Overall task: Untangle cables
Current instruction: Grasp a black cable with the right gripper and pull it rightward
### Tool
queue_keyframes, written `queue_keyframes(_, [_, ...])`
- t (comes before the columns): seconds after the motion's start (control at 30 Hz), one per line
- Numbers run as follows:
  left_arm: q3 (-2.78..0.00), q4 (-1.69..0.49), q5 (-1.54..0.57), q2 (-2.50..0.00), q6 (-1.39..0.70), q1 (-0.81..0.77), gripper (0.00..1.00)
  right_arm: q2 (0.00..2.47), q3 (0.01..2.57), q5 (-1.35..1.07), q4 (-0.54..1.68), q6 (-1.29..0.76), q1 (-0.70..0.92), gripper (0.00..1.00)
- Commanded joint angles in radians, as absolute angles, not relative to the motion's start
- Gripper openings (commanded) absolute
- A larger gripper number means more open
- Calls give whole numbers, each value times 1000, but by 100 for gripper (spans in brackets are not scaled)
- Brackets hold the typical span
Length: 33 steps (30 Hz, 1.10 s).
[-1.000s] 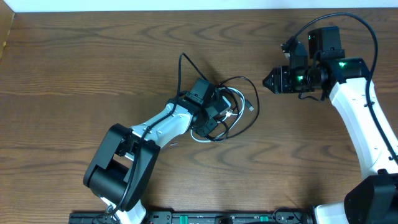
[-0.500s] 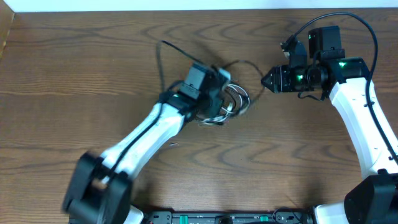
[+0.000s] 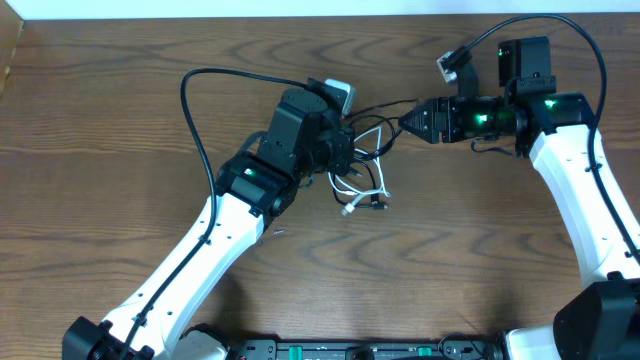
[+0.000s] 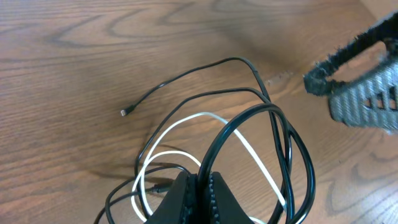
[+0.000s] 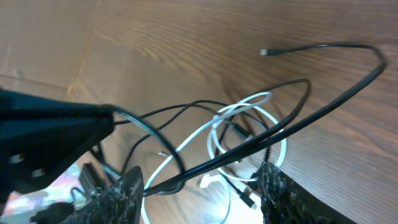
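The white cable (image 3: 368, 188) and the black cable (image 3: 385, 104) hang looped through each other above mid-table. My left gripper (image 3: 343, 152) is shut on a black cable strand (image 4: 239, 118), which arches up out of its jaws (image 4: 200, 183) over the white cable loops (image 4: 245, 146). A black plug end (image 4: 124, 112) hangs loose above the wood. My right gripper (image 3: 408, 121) reaches in from the right, just beside the tangle. In the right wrist view its gripper (image 5: 202, 190) is open, and the black cable (image 5: 311, 113) crosses the gap between its fingers above the white cable (image 5: 249, 99).
The wooden table (image 3: 120, 120) is bare below the tangle. The left arm's own thick black lead (image 3: 190, 90) arcs over the table to the upper left. The right arm (image 3: 580, 190) runs down the right side. A dark rail (image 3: 330, 350) lines the front edge.
My left arm has stretched out and carried the tangle up and away, its jaws closing on the black cable. My right gripper has moved left to the tangle and opened slightly wider.
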<state>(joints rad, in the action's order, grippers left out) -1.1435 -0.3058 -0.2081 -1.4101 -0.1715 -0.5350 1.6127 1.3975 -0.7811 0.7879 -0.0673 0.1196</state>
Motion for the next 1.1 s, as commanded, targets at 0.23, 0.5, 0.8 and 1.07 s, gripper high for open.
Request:
queue_keyframes(0.23, [-1150,-301,-114,-1391,-205,-533,7,1613,1398,-836,791,-258,172,51])
queue_keyframes(0.5, [-1150,-302,-115,-1391,-205,-533,7,1615,1398,-814,801,-385,230,43])
queue_keyframes(0.8, [-1150,-305,-133,-1391,-323,-535,8,1635,1398,-711,789,-464,298,29])
queue_keyframes(1.07, [-1150,-300,-364,-1391,-501,-535,7,1682,1398,-618,765,-477,316,11])
